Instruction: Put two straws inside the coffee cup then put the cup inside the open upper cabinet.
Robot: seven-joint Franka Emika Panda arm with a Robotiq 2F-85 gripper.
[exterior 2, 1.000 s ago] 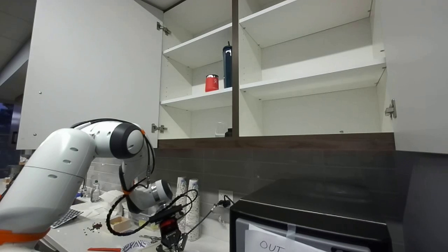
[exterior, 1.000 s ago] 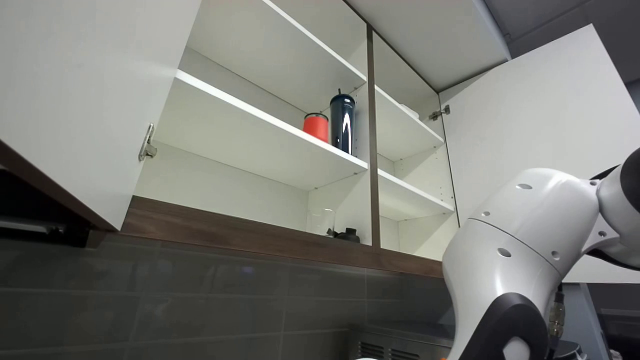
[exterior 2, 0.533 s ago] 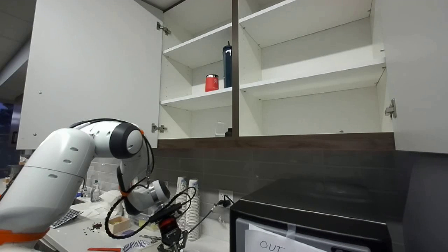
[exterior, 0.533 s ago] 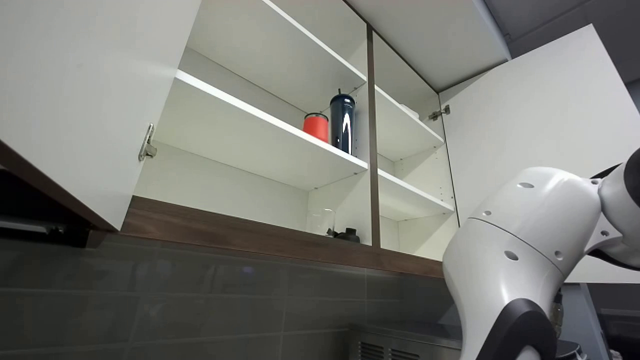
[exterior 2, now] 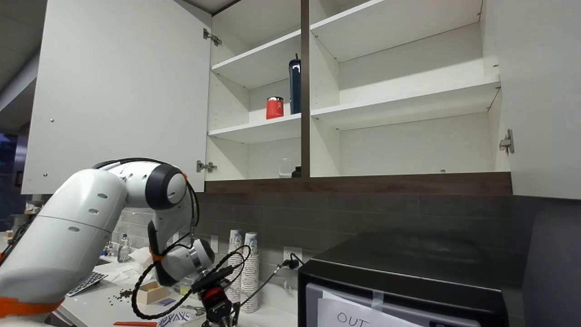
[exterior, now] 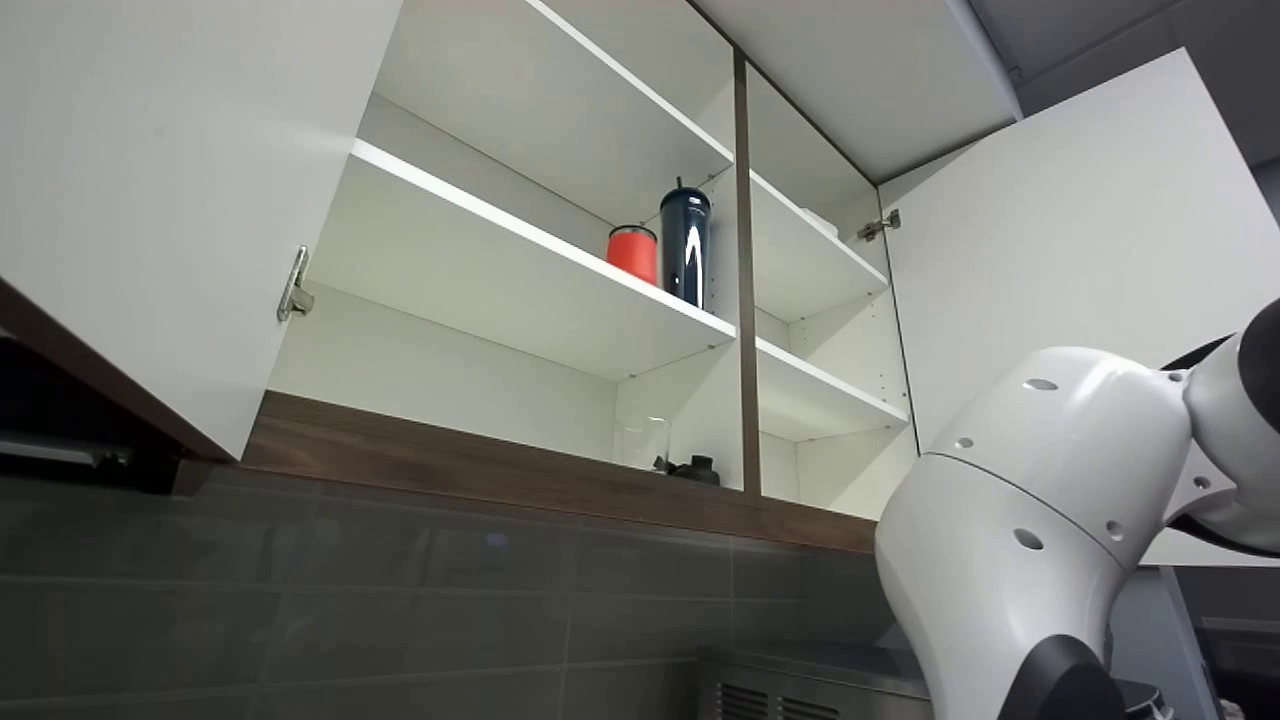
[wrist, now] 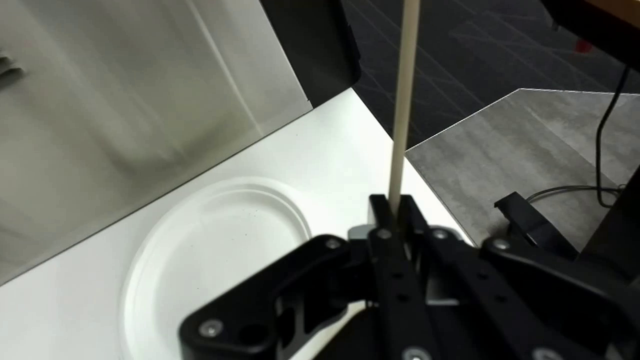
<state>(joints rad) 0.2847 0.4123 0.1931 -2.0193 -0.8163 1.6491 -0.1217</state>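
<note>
In the wrist view my gripper (wrist: 392, 205) is shut on a thin pale straw (wrist: 404, 85), which sticks out beyond the fingertips. A white plate (wrist: 225, 240) lies on the counter to the left of the fingers. In an exterior view the gripper (exterior 2: 222, 320) is low over the counter at the bottom edge, its fingers out of view. The coffee cup does not show and is hidden or out of view. No second straw can be made out. The open white upper cabinet (exterior: 520, 310) shows in both exterior views (exterior 2: 408, 68), its doors swung wide, well above the gripper.
A red cup (exterior: 632, 255) and a dark blue bottle (exterior: 685, 245) stand on a cabinet shelf. Stacks of paper cups (exterior 2: 250, 272) stand by the wall behind the gripper. A black appliance (exterior 2: 399, 272) stands to the right. A metal appliance (wrist: 140, 100) borders the counter (wrist: 345, 150).
In an exterior view the wrist and gripper have shifted a little left, and the elbow and wrist have dropped slightly. The cabinet and its contents have not moved.
</note>
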